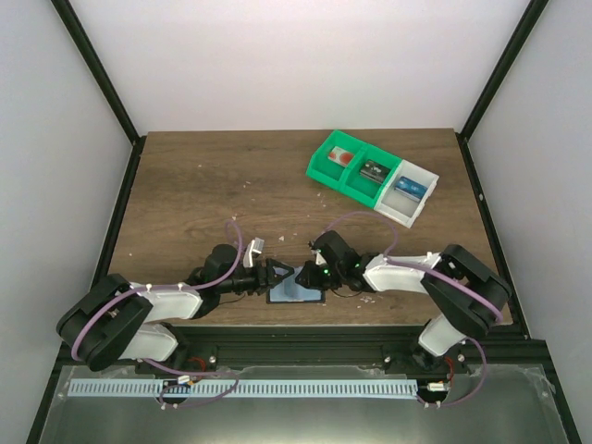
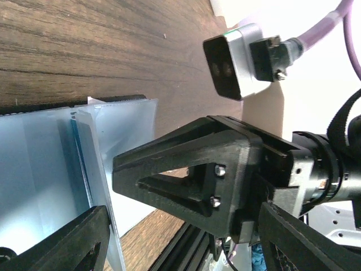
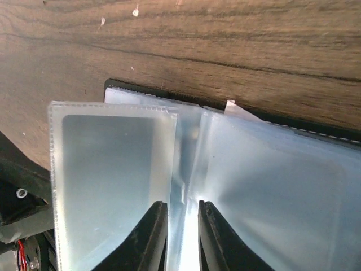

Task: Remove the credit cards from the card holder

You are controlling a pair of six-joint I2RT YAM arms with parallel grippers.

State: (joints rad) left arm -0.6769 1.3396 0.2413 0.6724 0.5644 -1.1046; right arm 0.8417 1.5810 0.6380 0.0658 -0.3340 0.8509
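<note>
Reached for card holder sleeve w/ R gripper. Straddled another w/ L gripper, jaws apart. Noted bins well beyond holder, rear-right.

The dark wood-grain table carries a green-and-white plastic compartment bin far right, a black-edged card holder (open, pale blue-grey sleeves up) near its front edge, plus pale specks.

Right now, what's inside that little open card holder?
Clear, pale blue plastic sleeves fill the open card holder. No card's print or numbers show through them. The right gripper covers the lower middle fold, so whether cards sit in there cannot be told.
</note>
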